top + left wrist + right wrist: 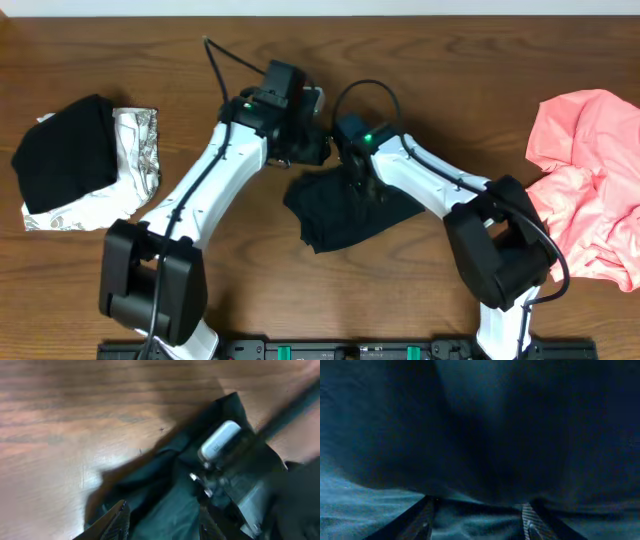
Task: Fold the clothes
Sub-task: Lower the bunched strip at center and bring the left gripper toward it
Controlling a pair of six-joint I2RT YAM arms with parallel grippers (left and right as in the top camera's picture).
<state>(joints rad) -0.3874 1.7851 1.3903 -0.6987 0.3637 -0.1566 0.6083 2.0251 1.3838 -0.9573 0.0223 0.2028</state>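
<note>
Left fingers (117, 521) apart over black T-shirt (340, 215), right fingers (417, 524) apart against it

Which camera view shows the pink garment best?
The overhead view. There the pink garment lies crumpled at the right end of the table, partly cut off by the frame. Both wrist views show none of it: only the black shirt, and the left one also tabletop.

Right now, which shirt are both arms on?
The crumpled black T-shirt, centre; the other black one far left atop the patterned one, the pink one far right.
</note>
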